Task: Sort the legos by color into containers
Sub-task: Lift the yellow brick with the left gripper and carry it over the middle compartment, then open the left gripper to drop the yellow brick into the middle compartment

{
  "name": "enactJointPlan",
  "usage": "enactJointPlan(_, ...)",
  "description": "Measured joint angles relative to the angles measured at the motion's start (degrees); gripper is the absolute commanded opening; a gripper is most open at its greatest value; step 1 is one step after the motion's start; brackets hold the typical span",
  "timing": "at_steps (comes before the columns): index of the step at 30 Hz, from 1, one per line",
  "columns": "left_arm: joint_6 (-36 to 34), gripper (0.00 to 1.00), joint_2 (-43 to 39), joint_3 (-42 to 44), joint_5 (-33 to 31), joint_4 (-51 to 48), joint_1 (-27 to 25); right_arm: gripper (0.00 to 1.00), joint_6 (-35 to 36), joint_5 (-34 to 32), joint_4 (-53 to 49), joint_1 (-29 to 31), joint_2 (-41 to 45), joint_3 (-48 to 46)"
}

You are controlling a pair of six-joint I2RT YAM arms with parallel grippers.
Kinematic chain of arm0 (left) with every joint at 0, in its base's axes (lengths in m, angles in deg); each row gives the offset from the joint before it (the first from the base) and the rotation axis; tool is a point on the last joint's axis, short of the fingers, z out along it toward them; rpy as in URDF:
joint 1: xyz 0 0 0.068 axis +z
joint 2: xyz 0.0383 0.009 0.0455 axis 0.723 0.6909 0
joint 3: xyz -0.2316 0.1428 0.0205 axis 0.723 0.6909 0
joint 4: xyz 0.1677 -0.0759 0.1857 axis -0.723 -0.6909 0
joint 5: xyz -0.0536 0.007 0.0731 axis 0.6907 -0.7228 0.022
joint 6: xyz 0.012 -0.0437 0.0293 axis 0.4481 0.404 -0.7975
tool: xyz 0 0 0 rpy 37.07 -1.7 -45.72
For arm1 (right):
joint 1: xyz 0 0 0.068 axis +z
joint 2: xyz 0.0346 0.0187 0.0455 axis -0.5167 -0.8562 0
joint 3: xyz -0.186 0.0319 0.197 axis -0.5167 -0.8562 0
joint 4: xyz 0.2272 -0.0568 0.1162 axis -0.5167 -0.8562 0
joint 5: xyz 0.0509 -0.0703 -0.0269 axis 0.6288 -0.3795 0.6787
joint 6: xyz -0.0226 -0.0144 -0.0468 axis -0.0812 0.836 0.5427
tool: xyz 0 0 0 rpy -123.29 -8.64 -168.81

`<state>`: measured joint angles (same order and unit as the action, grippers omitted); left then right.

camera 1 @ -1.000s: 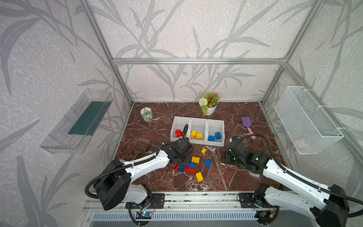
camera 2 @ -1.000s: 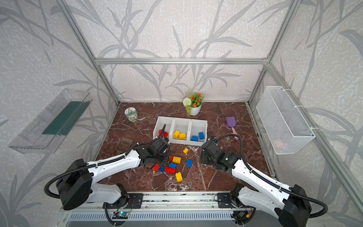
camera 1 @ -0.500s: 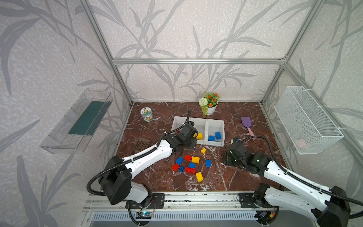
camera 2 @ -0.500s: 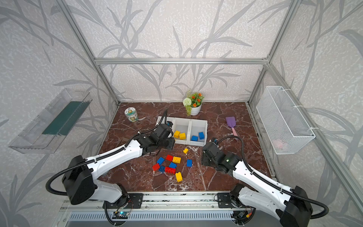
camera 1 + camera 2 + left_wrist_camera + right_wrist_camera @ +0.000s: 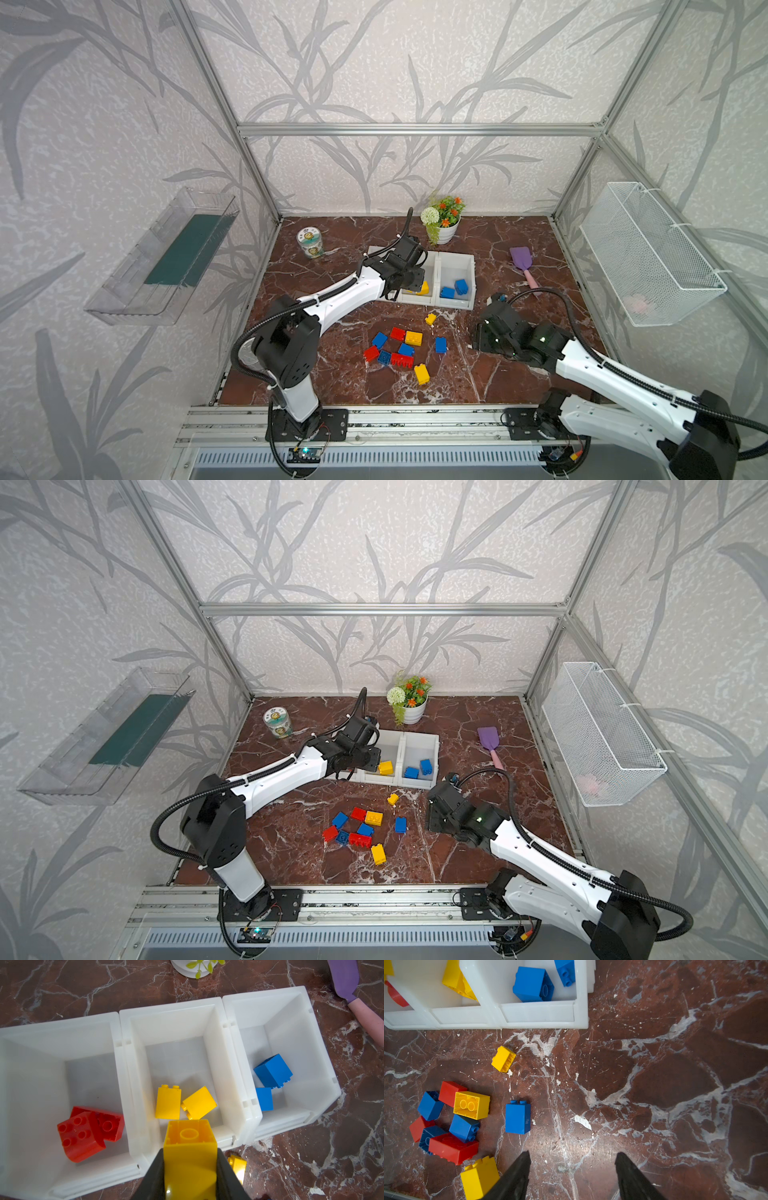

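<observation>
Left gripper [image 5: 190, 1152] is clamped tight on a yellow brick [image 5: 189, 1138], jaws pinching its two flat sides. The hollow underside is turned out ahead and the brick's long axis runs straight out along the fingers. Here's what matters: the middle bin [image 5: 166, 1004], the one with two yellow legos [image 5: 168, 1101] lying in it, sits dead ahead. The held brick's leading end hangs right over that bin's low front lip, not clearly past it. The red bin [image 5: 58, 1019] is off to one side and the blue bin [image 5: 264, 993] to the other, so the line looks good. I'd judge it wants a touch more reach forward before letting go, or the brick could clip the lip and tumble back onto the table [image 5: 311, 1157]. Right gripper [image 5: 572, 1155] hovers over bare marble, jaws apart and empty, with the loose legos [image 5: 471, 1105] just beside it, nearer to it than to the left arm.
</observation>
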<state>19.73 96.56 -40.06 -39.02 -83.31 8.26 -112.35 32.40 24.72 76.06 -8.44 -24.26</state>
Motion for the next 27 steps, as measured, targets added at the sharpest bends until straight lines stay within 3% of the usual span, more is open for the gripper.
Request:
enactJointPlan(12,-0.57,0.36,12.70,-12.96,1.16,-0.50,2.43,0.66,1.25,0.48,2.21,0.00,-0.81,-2.47)
enactJointPlan(15,-0.96,0.44,14.64,-14.95,2.14,-0.57,2.82,0.66,1.60,0.50,2.69,0.00,-1.88,-2.64)
enactJointPlan(19,-1.25,0.62,15.26,-15.56,3.19,-0.94,2.86,0.67,1.68,0.59,3.37,0.00,-2.80,-2.69)
enactJointPlan(27,-1.22,0.65,14.34,-15.37,3.45,-2.73,2.86,0.67,1.68,1.77,3.34,0.00,-2.89,-2.69)
